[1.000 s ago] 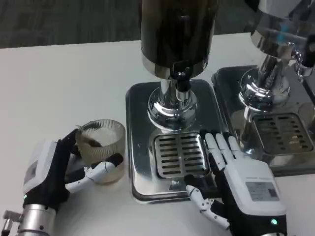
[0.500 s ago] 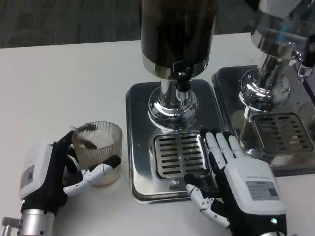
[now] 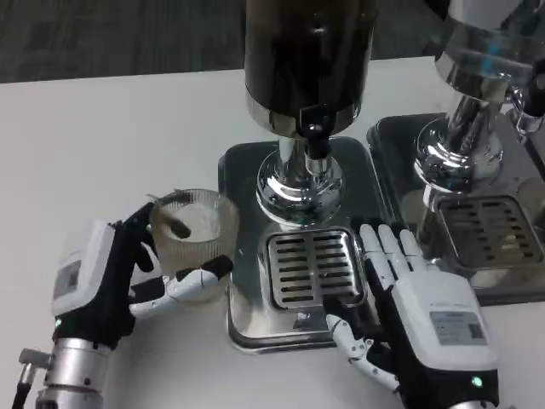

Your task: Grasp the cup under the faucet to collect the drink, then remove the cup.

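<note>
Two hands sit nearest to us at the bottom edge. Our right hand [image 3: 430, 319] lies palm down, its fingers [image 3: 387, 251] stretched flat and close together over the right rim of the drip tray [image 3: 237, 315], fingertips beside the slotted grate [image 3: 313, 268]; it holds nothing. Our left hand [image 3: 128, 277] is raised above the white table [image 3: 102, 145] at the tray's left edge, wrapped around the cup [image 3: 192, 239], thumb across the near side and black fingers curling round the far left side (we can see one fingertip through the glass).

The cup is a ribbed, clear tumbler, held nearly upright with its long axis vertical and its open mouth pointing up, perhaps leaning a little toward the tray. It is held in the air at the tray's left edge, left of the grate, not under the faucet [image 3: 317, 141]. A black fingertip shows through its wall; we cannot tell how much liquid it holds.

Beyond the grate rises the chrome pedestal [image 3: 300, 187] of the dispenser, with the black faucet pointing down from the dark tank [image 3: 306, 51]. To the right stands a second dispenser [image 3: 468, 128] on its own tray.
</note>
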Controlling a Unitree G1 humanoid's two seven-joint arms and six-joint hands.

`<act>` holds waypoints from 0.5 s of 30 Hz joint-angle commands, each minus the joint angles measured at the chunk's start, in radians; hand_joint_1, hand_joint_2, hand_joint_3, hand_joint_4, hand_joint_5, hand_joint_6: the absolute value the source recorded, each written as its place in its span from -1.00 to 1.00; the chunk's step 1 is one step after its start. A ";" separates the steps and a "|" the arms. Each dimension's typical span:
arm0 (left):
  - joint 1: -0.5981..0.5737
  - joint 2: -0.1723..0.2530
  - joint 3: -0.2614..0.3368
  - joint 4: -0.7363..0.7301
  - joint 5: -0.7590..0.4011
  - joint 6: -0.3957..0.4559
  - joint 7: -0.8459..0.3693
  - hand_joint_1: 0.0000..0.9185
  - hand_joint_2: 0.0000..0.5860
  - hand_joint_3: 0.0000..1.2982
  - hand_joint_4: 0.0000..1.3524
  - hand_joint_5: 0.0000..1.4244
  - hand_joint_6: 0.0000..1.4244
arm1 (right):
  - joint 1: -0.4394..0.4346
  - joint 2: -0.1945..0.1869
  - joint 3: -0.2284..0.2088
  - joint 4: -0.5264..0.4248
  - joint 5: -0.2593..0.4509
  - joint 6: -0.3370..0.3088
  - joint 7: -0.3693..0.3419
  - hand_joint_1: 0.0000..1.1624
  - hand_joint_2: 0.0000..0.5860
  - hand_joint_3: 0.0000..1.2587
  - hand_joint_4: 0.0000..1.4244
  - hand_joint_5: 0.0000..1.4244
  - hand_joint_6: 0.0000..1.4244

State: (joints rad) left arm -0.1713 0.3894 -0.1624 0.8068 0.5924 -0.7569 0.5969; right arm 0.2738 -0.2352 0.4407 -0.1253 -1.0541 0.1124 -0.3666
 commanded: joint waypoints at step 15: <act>-0.319 -0.100 -0.198 0.226 0.126 0.034 0.047 -0.09 -0.62 -0.39 -0.12 0.14 0.40 | 0.015 0.044 0.002 0.002 -0.014 0.032 -0.091 -0.85 0.48 -1.00 -1.00 -1.00 -0.75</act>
State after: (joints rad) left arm -0.4396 0.3056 -0.3392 0.9938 0.7083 -0.7324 0.6060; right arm 0.2799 -0.1977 0.4430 -0.1211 -1.0642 0.1324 -0.4379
